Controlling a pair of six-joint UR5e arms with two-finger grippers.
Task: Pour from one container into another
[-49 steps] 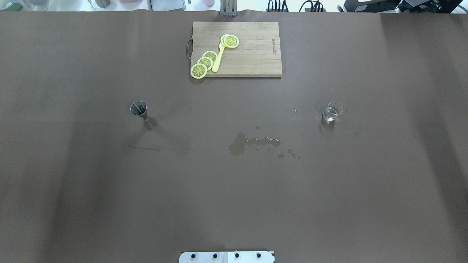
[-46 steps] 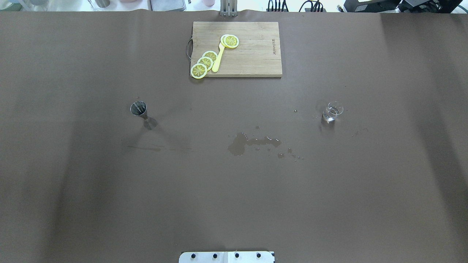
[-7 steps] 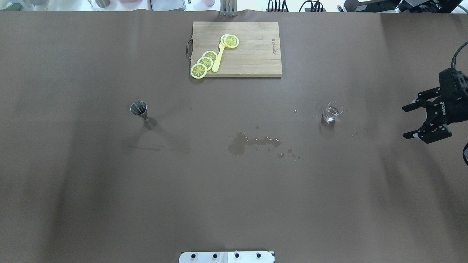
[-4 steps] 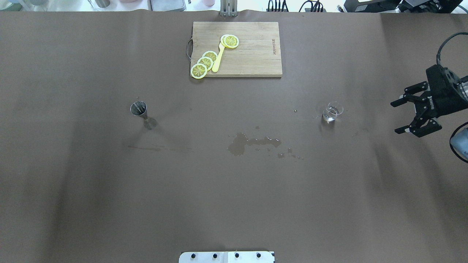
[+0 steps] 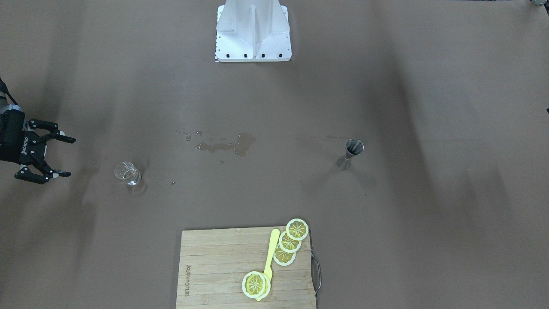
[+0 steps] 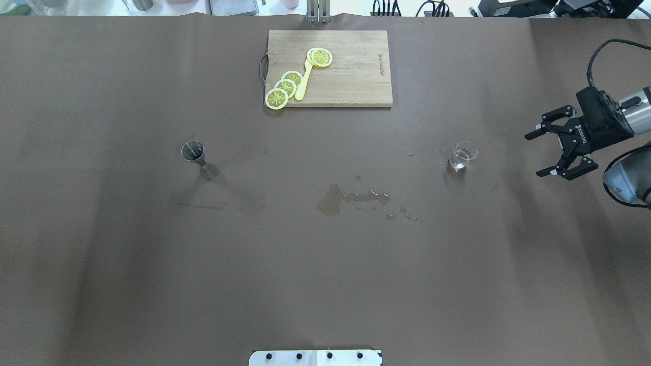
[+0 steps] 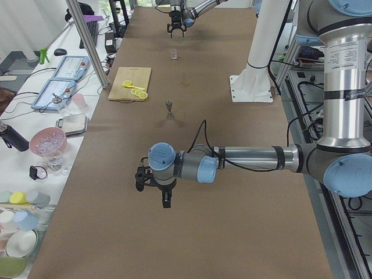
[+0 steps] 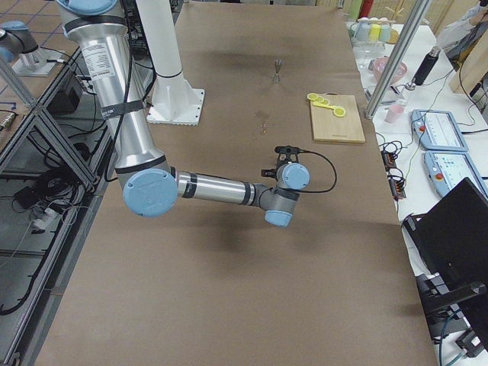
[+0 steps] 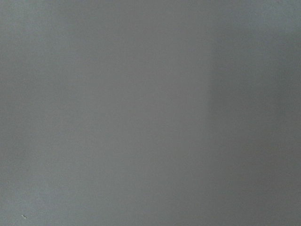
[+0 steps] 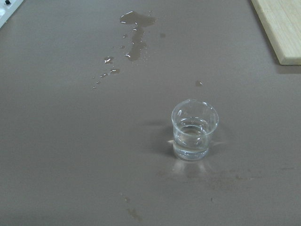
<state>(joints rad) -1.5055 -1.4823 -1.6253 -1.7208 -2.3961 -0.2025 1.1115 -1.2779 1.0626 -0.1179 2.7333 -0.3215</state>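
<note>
Table (image 6: 152, 284), covered in a brown sheet, is noted as the work surface, and the white robot base (image 5: 253, 32) is bolted at the middle of its robot-side edge.

Left arm (image 7: 250, 160) is seen only in the left-side view, stretched level over that end of the table and well apart from both vessels. The left gripper (image 7: 154, 189) is pointed down there. It is open, and its wrist camera shows only a plain grey surface.

Right arm (image 6: 628, 109) is seen entering at the right edge of the overhead view. The right gripper (image 6: 535, 155) is held with its jaws spread wide and nothing between them. It is aimed toward the glass cup (image 6: 462, 155), with bare table left between the two.

A wooden cutting board (image 6: 351, 76) is laid at the far edge, centre. Lemon slices (image 6: 286, 86) and a yellow utensil (image 6: 303, 81) are placed on its left part.

A wet spill (image 6: 333, 201) with scattered droplets is recorded mid-table.

The glass cup is stood upright on the robot's right half, between the spill and the right gripper. Clear liquid is seen in its lower part in the right wrist view.

The steel jigger (image 6: 196, 155) is stood upright on the robot's left half, cone mouth up, well apart from the cup and untouched.
</note>
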